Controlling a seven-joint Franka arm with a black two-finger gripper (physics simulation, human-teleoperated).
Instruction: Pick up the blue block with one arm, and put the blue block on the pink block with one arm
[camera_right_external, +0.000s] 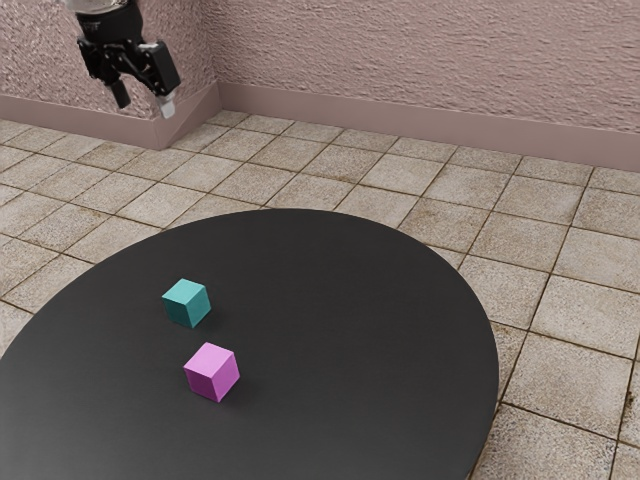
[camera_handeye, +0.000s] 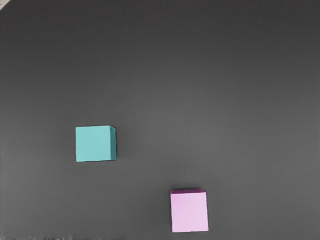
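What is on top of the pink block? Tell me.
Nothing: the pink block has a bare top; the teal block stands apart on the black table. The pink block's underside is hidden.

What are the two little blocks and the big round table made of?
The blue block looks like smooth matte plastic or painted wood: flat teal colour, crisp edges, no grain. The pink block looks the same, in plain pink. The table looks like dark matte rubber or painted board: even black, faint sheen. I can't be sure.
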